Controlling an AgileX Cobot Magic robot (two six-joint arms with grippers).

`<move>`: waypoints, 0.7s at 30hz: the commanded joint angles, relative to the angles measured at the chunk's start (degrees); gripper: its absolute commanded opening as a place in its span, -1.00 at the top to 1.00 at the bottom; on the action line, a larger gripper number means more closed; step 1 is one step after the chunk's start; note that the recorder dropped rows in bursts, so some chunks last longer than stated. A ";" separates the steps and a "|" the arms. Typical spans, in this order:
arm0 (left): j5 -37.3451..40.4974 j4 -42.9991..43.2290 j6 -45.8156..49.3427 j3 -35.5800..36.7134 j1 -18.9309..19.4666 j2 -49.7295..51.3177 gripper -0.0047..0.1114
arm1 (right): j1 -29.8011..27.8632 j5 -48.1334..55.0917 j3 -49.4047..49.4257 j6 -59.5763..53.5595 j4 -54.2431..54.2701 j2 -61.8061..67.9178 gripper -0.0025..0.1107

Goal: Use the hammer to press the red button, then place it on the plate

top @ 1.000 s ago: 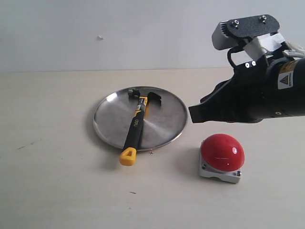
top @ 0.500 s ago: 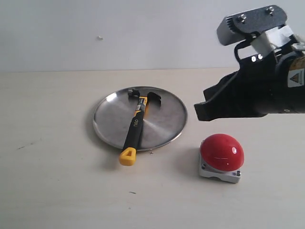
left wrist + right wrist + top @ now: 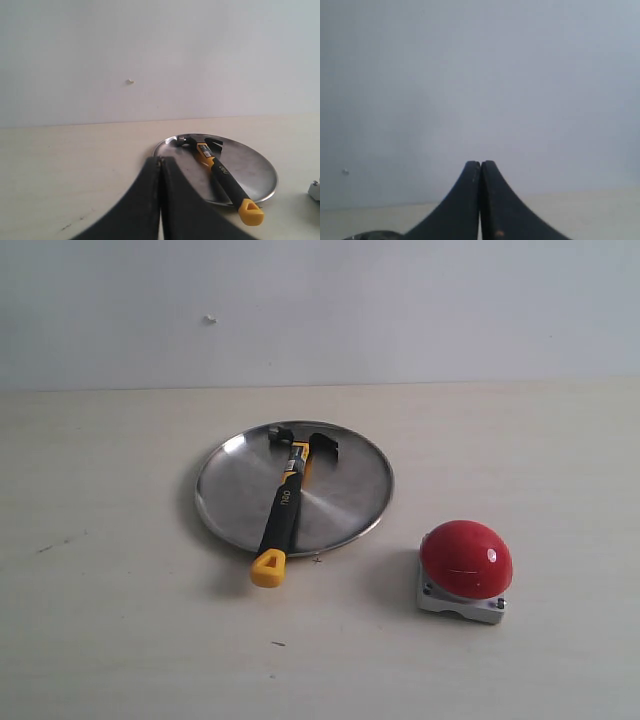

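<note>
The hammer (image 3: 283, 504) lies across the steel plate (image 3: 350, 485), its dark head near the far rim and its yellow end hanging over the near rim onto the table. The red button (image 3: 466, 558) sits on its grey base to the plate's right. Neither arm shows in the exterior view. In the left wrist view my left gripper (image 3: 160, 159) is shut and empty, back from the plate (image 3: 255, 170) and the hammer (image 3: 222, 175). In the right wrist view my right gripper (image 3: 480, 163) is shut and empty, facing the pale wall, with a sliver of the plate (image 3: 370, 235) low in view.
A pale wooden table (image 3: 120, 640) carries everything, with a plain light wall (image 3: 320, 310) behind it. A corner of the button's grey base (image 3: 315, 190) shows at the edge of the left wrist view.
The right arm, which hung above the button, has risen and withdrawn to the right, out of the exterior view. Hammer, plate and button have not moved.
</note>
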 commanded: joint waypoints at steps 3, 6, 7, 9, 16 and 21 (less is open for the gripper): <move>-0.12 0.11 -0.16 0.16 0.07 -0.37 0.92 | -0.42 1.45 0.41 -0.02 -0.33 -7.95 0.96; -0.12 0.11 -0.16 0.16 0.07 -0.37 0.92 | -0.42 5.67 0.63 -0.02 -0.33 -9.92 0.96; -0.12 0.11 -0.16 0.16 0.07 -0.37 0.92 | -0.42 7.23 0.75 -0.45 -0.33 -9.92 0.96; -0.12 0.11 -0.16 0.16 0.07 -0.37 0.92 | -0.70 9.15 1.12 -1.09 -0.33 -9.92 0.96; -0.12 0.11 -0.16 0.16 0.07 -0.37 0.92 | -4.83 6.58 7.58 -1.32 -0.43 -9.92 0.96; -0.12 0.11 -0.16 0.16 0.07 -0.37 0.92 | -6.77 3.34 16.91 -6.50 -0.43 -9.92 0.96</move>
